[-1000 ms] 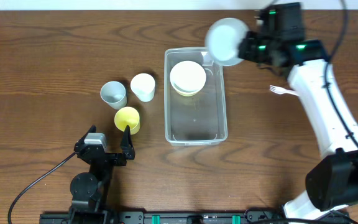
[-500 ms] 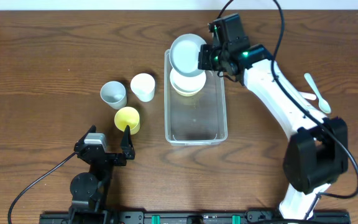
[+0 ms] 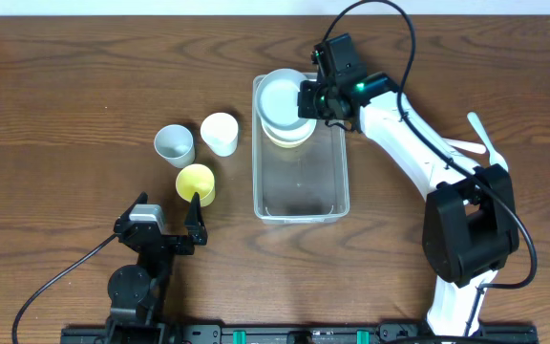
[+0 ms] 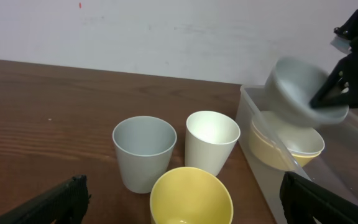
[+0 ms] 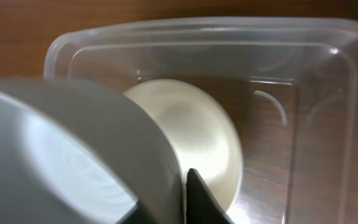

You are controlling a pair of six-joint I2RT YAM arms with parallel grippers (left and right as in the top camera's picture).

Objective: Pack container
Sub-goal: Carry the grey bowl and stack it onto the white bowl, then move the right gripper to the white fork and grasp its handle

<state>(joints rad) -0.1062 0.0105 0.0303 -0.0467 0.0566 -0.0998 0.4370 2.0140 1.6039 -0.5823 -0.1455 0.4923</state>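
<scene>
Overhead straight down; left wrist low, level; right wrist close above the shared container (image 5: 197,25).

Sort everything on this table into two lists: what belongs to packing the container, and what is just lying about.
In the job:
- container
- grey bowl, held over it by the right gripper
- white and yellow bowls, stacked inside

Lying about for now:
- grey-blue cup, white cup and yellow cup, beside the container
- white spoon
- left gripper, open
</scene>
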